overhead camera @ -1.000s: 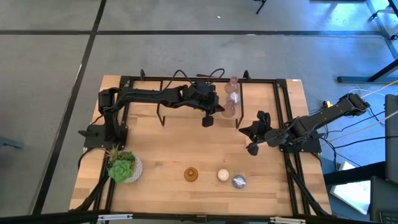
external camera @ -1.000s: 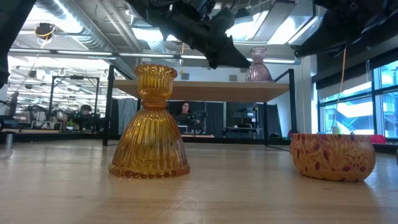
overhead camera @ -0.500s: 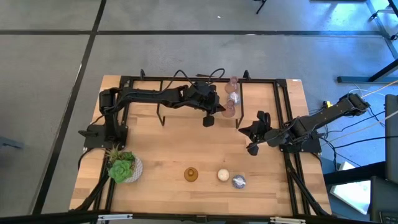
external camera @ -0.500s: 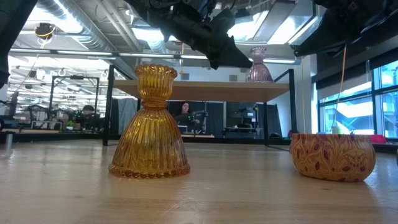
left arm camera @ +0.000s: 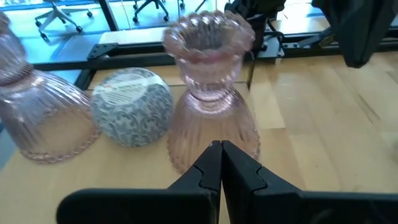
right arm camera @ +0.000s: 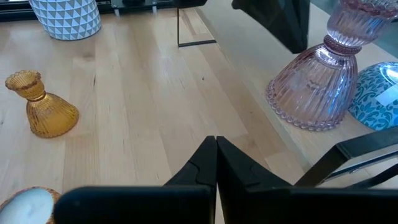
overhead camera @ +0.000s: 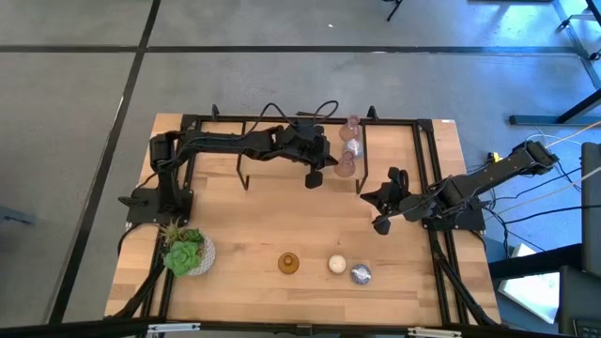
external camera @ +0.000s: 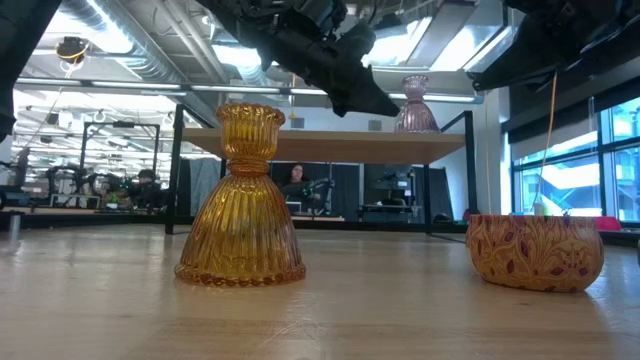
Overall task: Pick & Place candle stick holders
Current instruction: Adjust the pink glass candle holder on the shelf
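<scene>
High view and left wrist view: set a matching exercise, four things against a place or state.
Things:
1 amber holder
2 succulent
3 pink holder
4 left pincer

Places or states:
a shut, pointing at the pink holder
b on the raised rear shelf
c table's lower-left corner in the high view
d leftmost in a row of three

Pairs: 1-d, 2-c, 3-b, 4-a

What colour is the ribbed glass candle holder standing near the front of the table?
Amber-gold; the ribbed glass candle holder shows best in the low view.
</scene>
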